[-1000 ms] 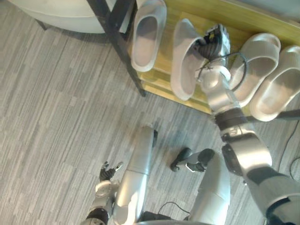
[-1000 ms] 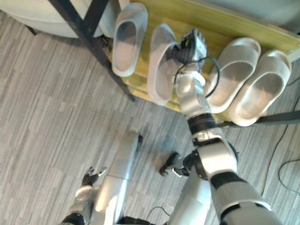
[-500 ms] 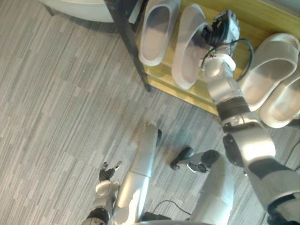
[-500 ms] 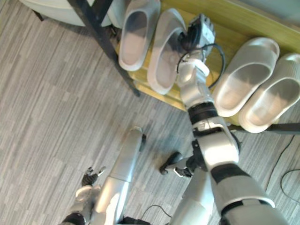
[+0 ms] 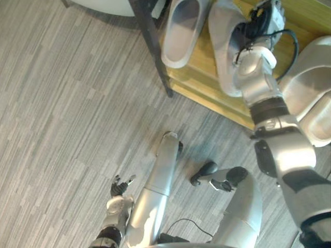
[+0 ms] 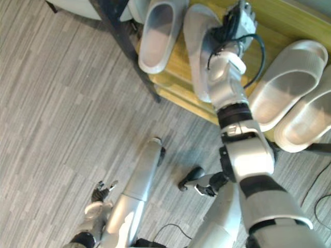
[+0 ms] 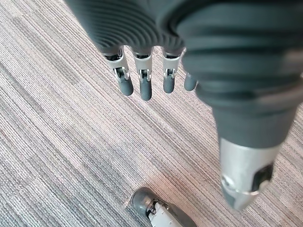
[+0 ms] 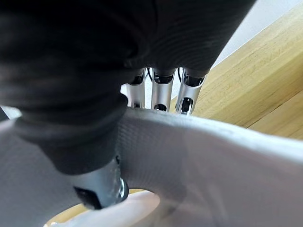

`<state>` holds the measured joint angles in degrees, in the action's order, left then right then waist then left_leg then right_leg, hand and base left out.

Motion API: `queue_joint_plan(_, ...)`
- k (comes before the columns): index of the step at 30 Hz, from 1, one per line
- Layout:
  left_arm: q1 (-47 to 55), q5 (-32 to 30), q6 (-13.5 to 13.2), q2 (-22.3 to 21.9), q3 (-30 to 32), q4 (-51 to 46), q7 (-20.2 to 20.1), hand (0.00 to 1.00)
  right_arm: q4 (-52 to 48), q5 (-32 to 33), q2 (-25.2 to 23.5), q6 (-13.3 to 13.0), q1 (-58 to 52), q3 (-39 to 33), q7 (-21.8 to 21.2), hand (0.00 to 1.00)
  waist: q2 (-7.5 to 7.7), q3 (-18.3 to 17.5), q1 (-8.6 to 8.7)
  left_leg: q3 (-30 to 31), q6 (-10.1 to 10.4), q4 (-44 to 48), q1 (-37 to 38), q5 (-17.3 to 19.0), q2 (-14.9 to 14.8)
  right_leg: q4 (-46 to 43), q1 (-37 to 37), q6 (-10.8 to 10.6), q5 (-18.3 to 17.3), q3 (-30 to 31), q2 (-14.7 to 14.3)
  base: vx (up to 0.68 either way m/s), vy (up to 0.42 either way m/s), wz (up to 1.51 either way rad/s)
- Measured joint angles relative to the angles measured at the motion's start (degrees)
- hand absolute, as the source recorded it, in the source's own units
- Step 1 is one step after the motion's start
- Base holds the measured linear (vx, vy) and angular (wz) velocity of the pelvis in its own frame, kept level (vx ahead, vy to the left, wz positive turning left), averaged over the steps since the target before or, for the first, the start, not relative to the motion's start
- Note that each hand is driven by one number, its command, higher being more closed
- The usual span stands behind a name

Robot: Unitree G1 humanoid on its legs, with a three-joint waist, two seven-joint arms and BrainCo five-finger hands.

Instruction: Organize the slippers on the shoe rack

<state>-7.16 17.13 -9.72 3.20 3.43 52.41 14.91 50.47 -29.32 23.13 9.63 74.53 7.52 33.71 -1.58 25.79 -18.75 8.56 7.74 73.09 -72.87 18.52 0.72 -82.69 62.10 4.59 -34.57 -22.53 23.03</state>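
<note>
Right hand (image 5: 265,16) letting go of pale grey slipper's broad strap, thumb inside, fingers over; lying on wooden rack (image 5: 200,67) beyond fingertips. Left hand (image 7: 137,28) released, fingers straight above floor (image 7: 57,142).

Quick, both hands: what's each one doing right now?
Left hand: open, fingers relaxed, holding nothing.
Right hand: opening on the pale slipper, fingers and thumb letting go of its upper band.

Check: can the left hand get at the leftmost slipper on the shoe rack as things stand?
Probably not. The left hand hangs open low over the floor, well short of the leftmost slipper, and the shoe rack's black post stands between them.
</note>
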Motion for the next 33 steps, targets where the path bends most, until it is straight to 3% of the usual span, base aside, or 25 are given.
queue_joint_plan(15,-1.02,0.97,-0.04,-0.43,-0.38,0.00,0.01,0.00,-0.28,0.22,-0.15,-0.39,0.94,1.78,0.18,0.00,-2.00,1.08,0.00,-0.16,-0.01,0.12,0.04,0.00,-0.23,-0.04,0.05,-0.02,0.00,0.11,-0.07,-0.02,0.039,-0.01)
queue_joint_plan(25,-1.11,1.64,-0.01,-0.45,-0.04,-0.04,0.20,0.00,-9.73,0.14,-1.23,-1.15,-4.26,2.13,0.05,0.00,-1.77,1.22,0.34,-1.06,-0.22,0.12,1.00,0.14,-0.77,0.07,-0.16,-0.08,0.00,1.08,-0.32,0.00,0.004,-0.03)
queue_joint_plan(33,-0.73,2.05,0.24,0.29,0.12,-1.39,0.78,0.00,-22.95,-0.06,-3.23,-1.15,-12.59,1.81,0.46,0.00,-0.50,1.96,2.17,-1.14,0.16,-0.06,1.27,-0.06,-1.19,0.34,-0.28,-0.16,0.04,1.16,-0.76,0.00,0.000,-0.01)
